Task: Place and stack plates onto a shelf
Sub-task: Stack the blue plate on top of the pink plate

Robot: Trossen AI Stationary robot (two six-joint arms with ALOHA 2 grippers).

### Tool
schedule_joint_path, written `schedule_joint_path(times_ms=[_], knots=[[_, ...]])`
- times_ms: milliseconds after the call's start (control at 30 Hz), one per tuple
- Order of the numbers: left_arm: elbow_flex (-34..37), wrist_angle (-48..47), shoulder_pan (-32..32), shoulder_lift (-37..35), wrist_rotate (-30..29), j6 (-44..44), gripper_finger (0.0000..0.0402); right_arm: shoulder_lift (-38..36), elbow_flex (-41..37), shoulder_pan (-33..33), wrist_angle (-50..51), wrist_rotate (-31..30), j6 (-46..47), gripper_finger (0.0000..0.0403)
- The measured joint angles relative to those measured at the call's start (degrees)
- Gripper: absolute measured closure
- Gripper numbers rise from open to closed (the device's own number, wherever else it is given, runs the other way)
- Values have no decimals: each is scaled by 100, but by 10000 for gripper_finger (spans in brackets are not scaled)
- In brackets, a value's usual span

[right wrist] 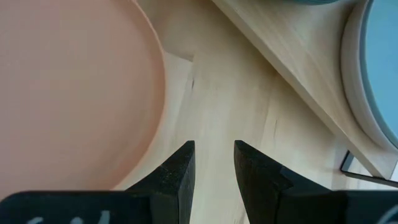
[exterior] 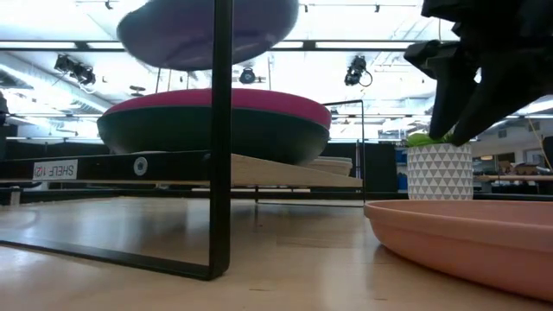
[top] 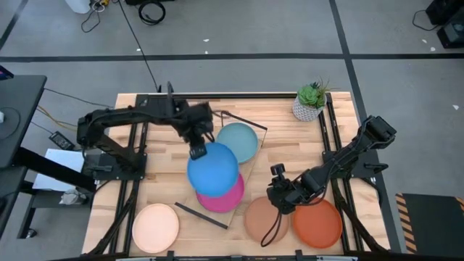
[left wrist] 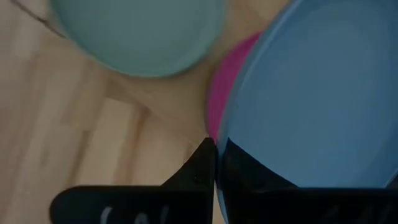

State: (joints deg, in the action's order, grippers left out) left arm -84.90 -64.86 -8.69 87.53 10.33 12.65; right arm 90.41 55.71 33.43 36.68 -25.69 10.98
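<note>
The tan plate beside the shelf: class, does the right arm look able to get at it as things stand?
Probably yes. The right gripper hangs open, holding nothing, next to the tan plate, whose rim has bare table beside it. Only the orange-red plate lies close on its far side.

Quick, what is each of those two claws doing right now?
Left gripper: shut on the bright blue plate.
Right gripper: open, holding nothing, beside the tan plate.

A bright blue plate (top: pixel 213 168) overlaps a magenta plate (top: pixel 225 196); beside them are a light blue plate (top: pixel 239 141), tan plate (top: pixel 261 217), orange-red plate (top: pixel 319 223), cream plate (top: pixel 155 227) and a white triangle-patterned pot (exterior: pixel 439 171).
</note>
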Motion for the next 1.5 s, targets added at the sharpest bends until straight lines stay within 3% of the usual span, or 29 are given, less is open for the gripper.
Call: schedule_joint_path(times_ms=[367, 567, 800, 1167, 1367, 1500], knots=[[4, 152, 477, 1295, 401, 116, 384, 0, 0, 0, 71, 0, -153, 286], [4, 329, 431, 1564, 346, -52, 384, 0, 2, -2, 40, -2, -262, 286], [4, 496, 461, 1598, 280, -332, 375, 0, 2, -2, -19, 25, -319, 286], [4, 684, 436, 1407, -208, -700, 256, 0, 2, -2, -83, 176, -364, 286], [4, 1281, 829, 938, 223, -1185, 253, 0, -46, -4, -244, 80, -330, 286], [-2, 1724, 1344, 878, -50, -1712, 258, 0, -410, 58, -1287, -292, -607, 286]])
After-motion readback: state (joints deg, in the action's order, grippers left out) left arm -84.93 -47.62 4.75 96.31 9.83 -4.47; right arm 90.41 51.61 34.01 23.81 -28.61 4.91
